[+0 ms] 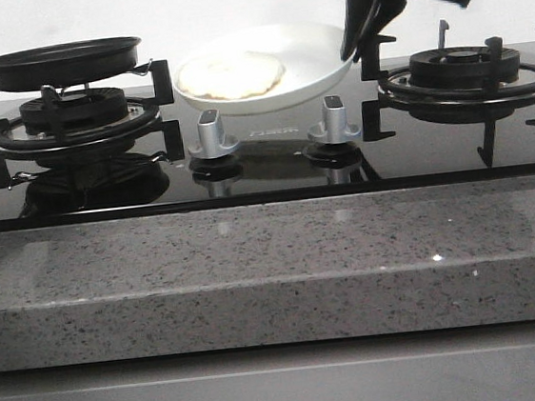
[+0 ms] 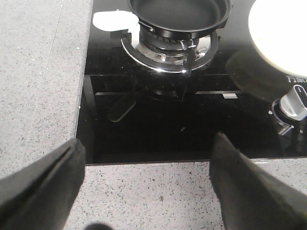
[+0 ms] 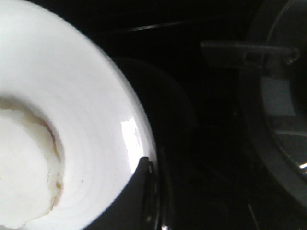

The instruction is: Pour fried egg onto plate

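The right claw (image 1: 355, 46) comes down from above at the right rim of the plate (image 1: 319, 56); in the right wrist view one dark finger (image 3: 136, 191) lies against the inner side of the rim, so I judge that the claw is closed on the plate's edge, although the second finger is hidden under the rim and I cannot be fully sure. The fried egg (image 1: 231, 75) already lies inside the plate, on its left half, away from the held edge and not touching the finger. The plate seems a little tilted, its right side higher, between the two burners of the stove. The frying pan (image 1: 60, 62) sits empty on the left burner (image 1: 72, 120), well apart from the plate. The left claw (image 2: 148, 182) is wide open and holds nothing; it hangs over the grey stone surface (image 2: 38, 86) in front of the black glass. So the pouring seems finished, and the step in hand is probably to set the plate down. To do it well, the right claw should lower the held rim slowly and keep the plate level, so the egg does not slide toward the far rim, and open only when the plate's base rests flat.
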`<act>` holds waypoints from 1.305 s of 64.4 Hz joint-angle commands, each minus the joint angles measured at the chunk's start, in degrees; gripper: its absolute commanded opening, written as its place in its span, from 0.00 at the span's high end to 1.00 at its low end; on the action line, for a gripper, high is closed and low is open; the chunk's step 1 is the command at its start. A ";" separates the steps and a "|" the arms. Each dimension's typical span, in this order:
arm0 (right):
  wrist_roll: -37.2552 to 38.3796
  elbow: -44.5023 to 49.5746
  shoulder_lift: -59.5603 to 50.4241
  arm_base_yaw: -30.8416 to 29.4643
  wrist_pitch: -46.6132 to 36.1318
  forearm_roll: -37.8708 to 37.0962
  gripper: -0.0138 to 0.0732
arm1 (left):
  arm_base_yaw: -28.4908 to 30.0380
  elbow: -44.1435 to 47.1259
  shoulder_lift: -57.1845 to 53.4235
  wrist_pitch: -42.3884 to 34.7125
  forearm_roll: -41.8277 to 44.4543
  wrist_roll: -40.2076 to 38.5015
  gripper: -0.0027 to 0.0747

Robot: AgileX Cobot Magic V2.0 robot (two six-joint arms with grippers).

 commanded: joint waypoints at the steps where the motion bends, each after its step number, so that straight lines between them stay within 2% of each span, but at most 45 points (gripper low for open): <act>1: 1.05 -2.75 -2.13 -0.45 -1.80 1.28 0.82 | -0.44 -1.51 -0.03 -4.49 -0.88 -0.56 0.27; 5: 1.05 -2.75 -1.66 -0.45 -1.80 1.28 0.71 | -0.44 -1.51 -0.03 -4.49 -0.88 -0.56 0.27; 11: 1.05 -2.75 -1.65 -0.45 -1.80 1.35 0.48 | -0.44 -1.51 -0.03 -4.49 -0.88 -0.56 0.27; 15: 1.05 -3.53 -1.71 -0.45 -1.12 1.86 0.38 | -0.44 -1.51 -0.03 -4.49 -0.88 -0.56 0.27; 17: 0.92 -4.18 -1.75 -0.45 -0.30 1.86 0.37 | -0.44 -1.51 -0.03 -4.49 -0.88 -0.56 0.27; 32: -5.70 -7.77 -5.76 -0.45 5.97 1.99 0.48 | -0.44 -1.51 -0.03 -4.49 -0.88 -0.56 0.27; 47: -12.44 -5.03 -13.34 -0.38 11.50 -2.74 0.49 | -0.44 -1.51 -0.03 -4.49 -0.96 -0.56 0.27; 56: -14.33 6.33 -22.87 -0.38 5.95 -4.48 0.49 | -0.44 -1.51 -0.03 -4.49 -0.96 -0.56 0.27; 67: -19.75 23.83 -36.55 -0.38 -4.79 -1.30 0.49 | -0.44 -1.51 -0.03 -4.49 -0.96 -0.56 0.27; 84: -27.67 42.51 -55.69 -0.38 -8.72 -1.06 0.49 | -0.44 -1.51 -0.03 -4.49 -0.96 -0.56 0.27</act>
